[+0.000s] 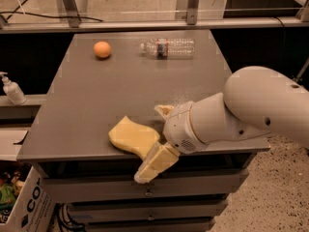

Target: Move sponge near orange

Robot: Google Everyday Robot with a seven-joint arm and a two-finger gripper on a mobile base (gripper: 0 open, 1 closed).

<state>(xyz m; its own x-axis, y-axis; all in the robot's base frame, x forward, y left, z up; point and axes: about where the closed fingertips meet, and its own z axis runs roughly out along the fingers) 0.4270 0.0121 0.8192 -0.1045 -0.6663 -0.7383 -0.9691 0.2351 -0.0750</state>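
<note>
The pale yellow sponge [131,136] lies flat near the front edge of the grey table [96,95]. The orange [102,49] sits at the table's far left, well apart from the sponge. My gripper [150,143] is at the sponge's right side and open. One yellowish finger [163,110] is behind the sponge. The other finger [155,162] is in front of it, hanging past the table edge. The sponge's right end lies between them. The white arm [251,110] reaches in from the right.
A clear plastic water bottle [168,47] lies on its side at the far edge, right of the orange. A soap dispenser [10,89] stands on a shelf to the left. A cardboard box [19,202] sits on the floor at lower left. Drawers are under the table.
</note>
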